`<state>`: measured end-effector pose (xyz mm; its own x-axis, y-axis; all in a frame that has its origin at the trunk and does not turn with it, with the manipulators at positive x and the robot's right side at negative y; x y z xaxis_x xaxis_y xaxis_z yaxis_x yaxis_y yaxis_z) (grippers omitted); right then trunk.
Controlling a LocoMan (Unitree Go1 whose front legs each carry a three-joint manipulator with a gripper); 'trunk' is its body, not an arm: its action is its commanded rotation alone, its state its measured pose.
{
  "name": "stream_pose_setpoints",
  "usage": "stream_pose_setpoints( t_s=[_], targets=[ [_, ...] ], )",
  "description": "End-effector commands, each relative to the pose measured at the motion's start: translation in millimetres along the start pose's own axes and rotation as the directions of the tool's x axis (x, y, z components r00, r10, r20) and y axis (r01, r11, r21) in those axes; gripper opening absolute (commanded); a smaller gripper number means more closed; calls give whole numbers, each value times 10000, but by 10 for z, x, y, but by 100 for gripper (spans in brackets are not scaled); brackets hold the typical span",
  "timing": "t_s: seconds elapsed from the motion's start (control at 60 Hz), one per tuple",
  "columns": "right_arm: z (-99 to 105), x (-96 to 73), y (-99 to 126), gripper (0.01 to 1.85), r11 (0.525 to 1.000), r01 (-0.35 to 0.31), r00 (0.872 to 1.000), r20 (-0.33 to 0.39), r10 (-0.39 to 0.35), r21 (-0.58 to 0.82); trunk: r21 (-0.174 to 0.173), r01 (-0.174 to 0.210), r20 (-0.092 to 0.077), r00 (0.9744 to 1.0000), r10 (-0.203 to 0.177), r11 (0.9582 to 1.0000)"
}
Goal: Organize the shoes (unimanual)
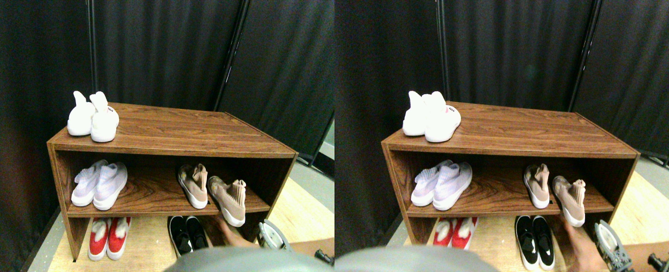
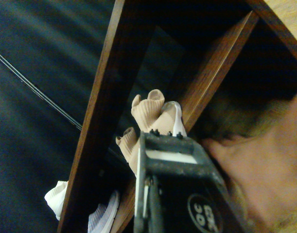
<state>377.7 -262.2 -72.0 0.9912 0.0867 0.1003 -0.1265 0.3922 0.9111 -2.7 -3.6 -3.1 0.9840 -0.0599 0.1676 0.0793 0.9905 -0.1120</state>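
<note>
- The dusty-pink pair (image 1: 212,192) sits on the middle shelf (image 1: 142,198) of the wooden rack (image 1: 170,141), ahead of the jaws and a little above them. Its left shoe stands fairly straight; the right pink shoe (image 1: 229,201) lies skewed, its toe hanging over the shelf's front edge.
- The right gripper (image 1: 271,235) waits low at the rack's right end, just beside and below that skewed shoe and not touching it. I cannot tell whether its jaws are spread or pressed together, since the wrist view shows only the dark frame from behind.
- A person's hand (image 1: 229,233) reaches in just beside the jaws, under the shelf edge near the overhanging toe, so this looks like a pause while things are being placed, not a robot move.
- The other pairs look tidy: white shoes (image 1: 92,116) on top, lavender shoes (image 1: 99,184) well off to the far side of the jaws on the middle shelf, red shoes (image 1: 109,237) and black slip-ons (image 1: 187,233) on the floor level.
- My judgement: the step in hand is straightening the pink pair. Next, once the hand clears, the jaws must rise to shelf height and nudge or grip the skewed shoe so it lies parallel with its mate.
</note>
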Motion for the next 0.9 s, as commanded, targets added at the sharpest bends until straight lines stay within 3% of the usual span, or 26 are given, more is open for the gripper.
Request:
stream_pose_setpoints(
  t_s=[0.017,0.317,0.7,0.75,0.783,0.817,0.9],
  targets=[
    [15,17,101,6,9987,-513,9986,123,514,-39,-135,-92,-227,9997,89,9999],
    [9,5,103,6,9986,-523,9984,230,525,-92,-78,-80,-233,9997,78,9999],
    [-14,-13,157,6,9977,-665,9975,-251,661,-139,-88,-17,-279,9996,14,10000],
    [-33,-21,169,56,9975,-588,9976,-333,601,401,-88,-17,-279,9996,14,10000],
    [-39,-22,171,67,9975,-597,9976,-320,609,380,-88,-17,-279,9996,14,10000],
    [-62,-28,183,106,9987,-498,9987,-90,500,130,-88,-17,-279,9996,14,10000],
    [-105,-9,184,159,9990,-425,9991,63,424,152,-115,-9,-281,9996,5,9999]
  ],
)
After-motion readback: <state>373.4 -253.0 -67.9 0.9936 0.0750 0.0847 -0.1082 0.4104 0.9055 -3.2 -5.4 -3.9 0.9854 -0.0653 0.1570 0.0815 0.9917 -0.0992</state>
